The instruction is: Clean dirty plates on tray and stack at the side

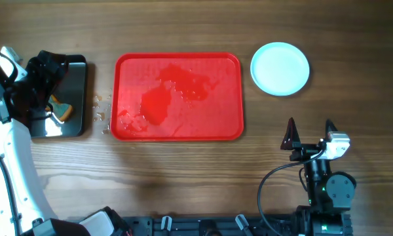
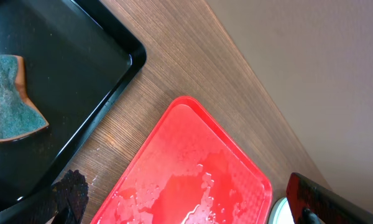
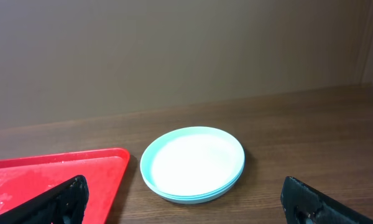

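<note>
Plates (image 1: pixel 280 68) sit stacked right of the tray (image 1: pixel 216 124). Your left gripper (image 1: pixel 46 78) and right gripper (image 1: pixel 310 134) both hang released; retreat slowly, without nudging that stack.

Stacked plates (image 3: pixel 193 163) sit just beside the tray (image 3: pixel 56 169).

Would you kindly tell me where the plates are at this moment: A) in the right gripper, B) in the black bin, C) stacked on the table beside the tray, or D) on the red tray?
C: the plates sit stacked on the table just past one end of the tray, which holds only wet patches.
</note>
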{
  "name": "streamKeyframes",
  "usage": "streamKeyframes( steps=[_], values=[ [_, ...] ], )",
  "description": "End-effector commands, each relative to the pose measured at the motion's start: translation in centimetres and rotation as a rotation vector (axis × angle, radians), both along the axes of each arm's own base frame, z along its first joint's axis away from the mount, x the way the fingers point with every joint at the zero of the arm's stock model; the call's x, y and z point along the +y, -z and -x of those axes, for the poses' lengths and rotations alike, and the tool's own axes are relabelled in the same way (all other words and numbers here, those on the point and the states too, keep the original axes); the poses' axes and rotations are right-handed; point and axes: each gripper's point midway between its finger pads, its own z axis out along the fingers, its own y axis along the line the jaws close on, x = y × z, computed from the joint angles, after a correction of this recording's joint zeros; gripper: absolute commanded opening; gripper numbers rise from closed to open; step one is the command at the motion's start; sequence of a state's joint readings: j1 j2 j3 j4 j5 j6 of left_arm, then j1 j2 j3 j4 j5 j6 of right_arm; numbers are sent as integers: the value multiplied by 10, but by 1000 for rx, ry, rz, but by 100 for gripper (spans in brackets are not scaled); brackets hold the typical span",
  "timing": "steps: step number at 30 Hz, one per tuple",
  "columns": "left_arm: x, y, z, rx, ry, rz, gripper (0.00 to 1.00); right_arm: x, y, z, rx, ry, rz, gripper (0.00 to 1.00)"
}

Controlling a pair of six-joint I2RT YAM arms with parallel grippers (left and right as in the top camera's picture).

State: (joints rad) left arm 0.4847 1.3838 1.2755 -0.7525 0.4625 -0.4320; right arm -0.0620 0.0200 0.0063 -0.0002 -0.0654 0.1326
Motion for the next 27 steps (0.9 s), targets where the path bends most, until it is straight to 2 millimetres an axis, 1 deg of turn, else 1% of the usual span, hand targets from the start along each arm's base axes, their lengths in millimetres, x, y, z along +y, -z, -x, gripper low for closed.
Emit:
streamKeyframes(
  steps=[1, 21, 25, 27],
  values=[
    [-1, -1, -1, -6, 8, 6, 100, -5, -3, 1, -12, 27, 14, 100],
    [-1, 0, -1, -2, 7, 8, 100, -5, -2, 1, -11, 27, 14, 100],
    [-3, 7, 6, 37, 8, 17, 100, -5, -2, 1, -11, 27, 14, 100],
    [-14, 13, 9, 62, 48, 5, 100, -5, -2, 1, -11, 27, 14, 100]
  ],
)
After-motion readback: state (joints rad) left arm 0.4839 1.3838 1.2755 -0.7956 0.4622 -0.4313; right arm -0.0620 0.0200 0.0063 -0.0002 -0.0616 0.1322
